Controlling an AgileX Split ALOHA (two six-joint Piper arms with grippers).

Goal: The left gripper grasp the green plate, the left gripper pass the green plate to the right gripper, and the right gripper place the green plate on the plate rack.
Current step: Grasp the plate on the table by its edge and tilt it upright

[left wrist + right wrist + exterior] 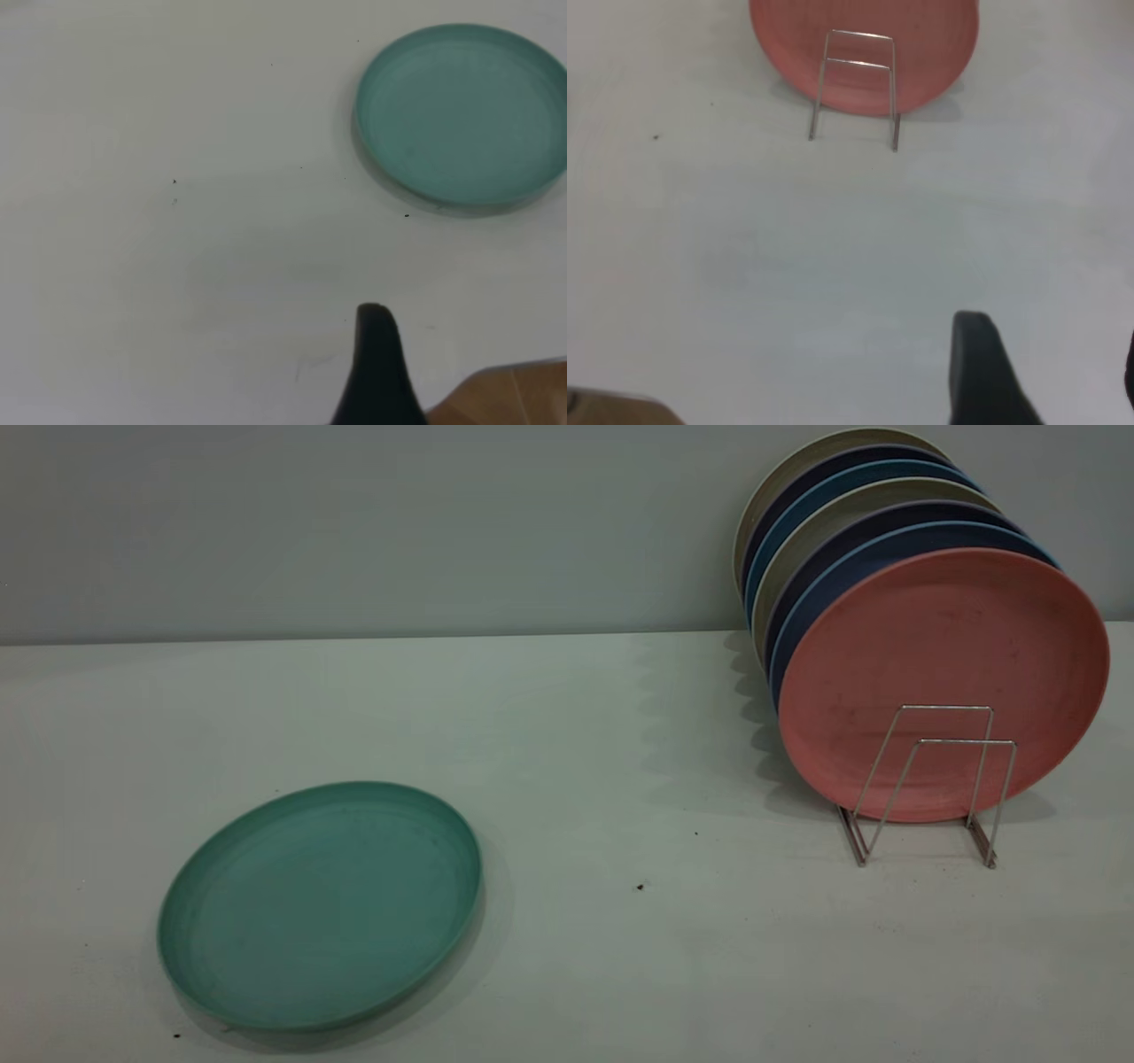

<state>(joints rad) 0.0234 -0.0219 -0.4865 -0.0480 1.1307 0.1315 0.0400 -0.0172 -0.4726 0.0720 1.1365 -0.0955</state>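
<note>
One green plate (321,905), seven racked plates (921,620)

Salmon-pink plate (943,682) stands upright at the front of a row of upright plates; behind it dark blue plates (873,549) and beige plates (833,509). White table (620,974) with small dark specks (640,887). Grey wall (354,522) behind.

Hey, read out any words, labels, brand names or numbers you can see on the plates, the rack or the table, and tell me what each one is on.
None: no text, number or logo can be read in any view.
Green plate: plain, only faint scuffs.
Salmon-pink plate: unmarked, a few dark smudges.
Plate rack: bare wire.
Table: only small dark specks.
</note>
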